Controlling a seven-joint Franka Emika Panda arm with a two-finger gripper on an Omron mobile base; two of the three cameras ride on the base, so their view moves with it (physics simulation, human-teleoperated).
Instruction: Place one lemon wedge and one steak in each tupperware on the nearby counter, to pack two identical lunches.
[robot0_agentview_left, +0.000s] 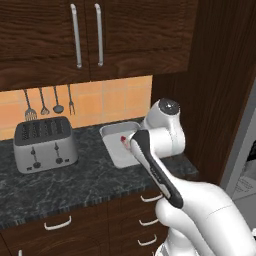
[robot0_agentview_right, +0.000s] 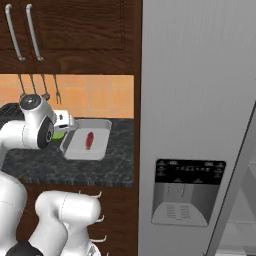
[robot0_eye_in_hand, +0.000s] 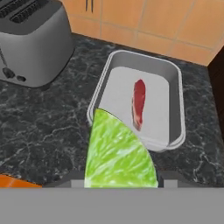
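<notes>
While the gripper (robot0_eye_in_hand: 120, 181) hangs above the near edge of the tupperware (robot0_eye_in_hand: 175, 78), its jaws pinch a yellow-green lemon wedge (robot0_eye_in_hand: 118, 153) that looms large in the hand view and covers the tray's near left corner. One steak (robot0_eye_in_hand: 139, 103) lies inside the tray, roughly along its middle, apart from the walls. From the right base view the same red piece (robot0_agentview_right: 89, 140) shows on the tray floor (robot0_agentview_right: 80, 150), with a sliver of green (robot0_agentview_right: 58, 134) at the hand just left of the tray. On the counter (robot0_agentview_left: 75, 185), a silver toaster (robot0_agentview_left: 45, 144) stands well to the left of the tray, clear of it. Kitchen utensils (robot0_agentview_left: 44, 102) hang on the orange tiled wall behind the toaster. Right of the tray rises a dark wooden panel (robot0_agentview_left: 220, 75), and beyond it a grey fridge (robot0_agentview_right: 200, 125).
</notes>
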